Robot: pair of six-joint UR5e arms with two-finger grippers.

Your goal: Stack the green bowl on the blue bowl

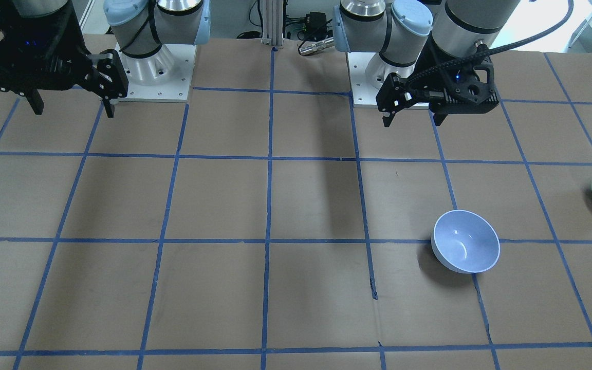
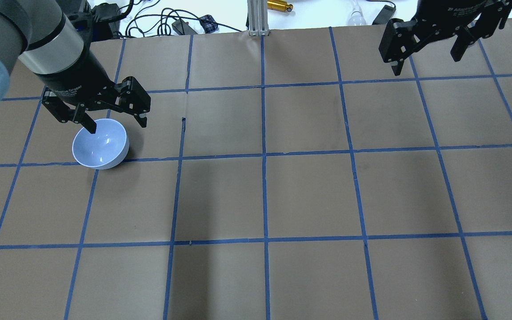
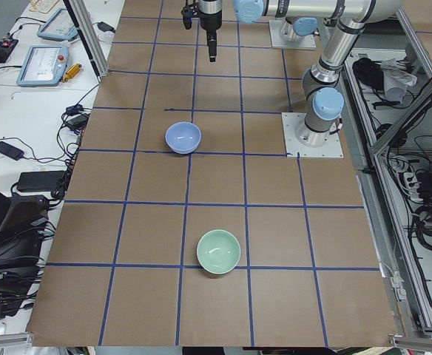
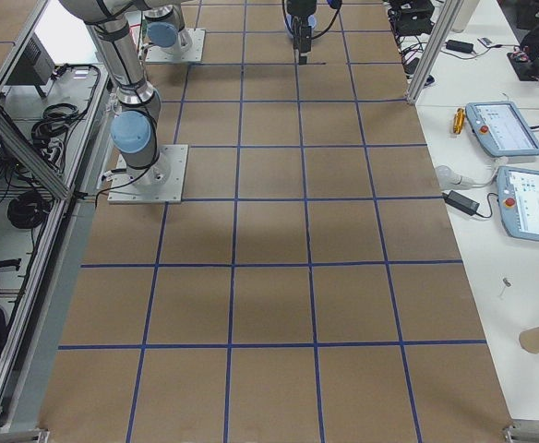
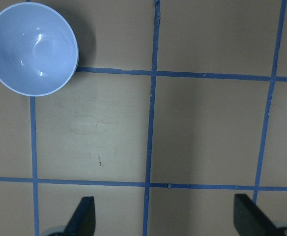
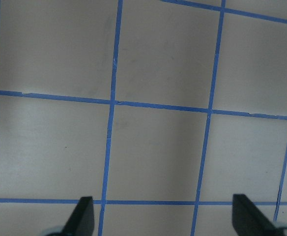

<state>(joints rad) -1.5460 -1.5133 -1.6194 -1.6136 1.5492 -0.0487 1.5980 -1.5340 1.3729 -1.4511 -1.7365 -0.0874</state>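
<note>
Fingers [image 5: 84, 219] of the left gripper [image 2: 117, 125] stand wide apart and empty, raised clear of the tabletop [image 2: 309, 195]. The right gripper [image 2: 426, 62] is likewise spread and holds nothing. It hangs over bare grid squares on the side away from both bowls.

Blue bowl [image 2: 100, 143] sits upright, mouth up, near the left gripper. One finger overlaps its rim in the overhead view, but the front view places the gripper closer to the robot's base than the bowl.

Green bowl [image 3: 218, 251] sits upright on the tabletop, well apart from the blue bowl and farther toward the robot's left end. It falls outside the overhead view and is cut by the front view's edge.

Assessment: nothing is gripped and stacking has not begun. The left arm is clearly the nearer one. The coming reach must carry the left gripper outward to its own left, past the blue bowl. The green bowl is round, so no long axis governs the approach, and a rim grip looks likely.
</note>
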